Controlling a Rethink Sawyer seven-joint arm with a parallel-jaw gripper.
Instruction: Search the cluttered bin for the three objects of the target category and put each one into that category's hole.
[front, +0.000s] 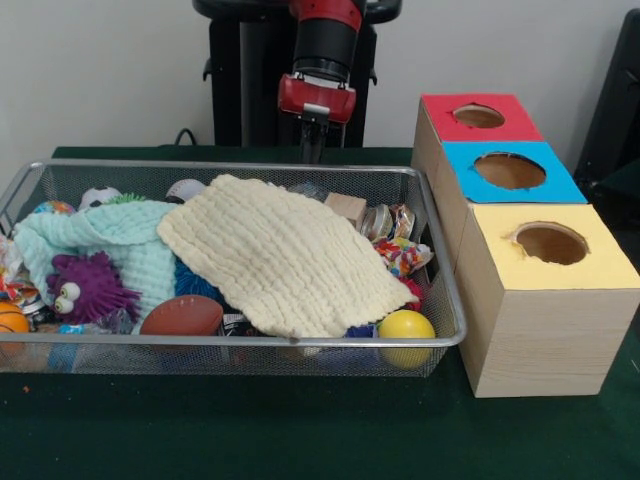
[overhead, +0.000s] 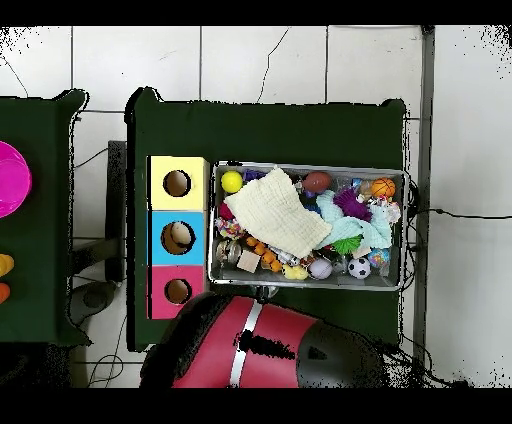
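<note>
Gripper (front: 313, 140) hangs behind the bin (front: 452, 300) — cloth-covered clutter.

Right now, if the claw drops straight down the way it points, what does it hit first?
Probably the far rim of the wire bin or the clutter just inside it. The claw hangs at that back edge, near the wooden block and the yellow cloth. Depth is unclear, so it could land behind the bin.

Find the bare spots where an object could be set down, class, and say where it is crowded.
Free: the green table strip in front of the wire bin and the wooden boxes. Crowded: inside the bin, packed with toys under the cream cloth.
</note>
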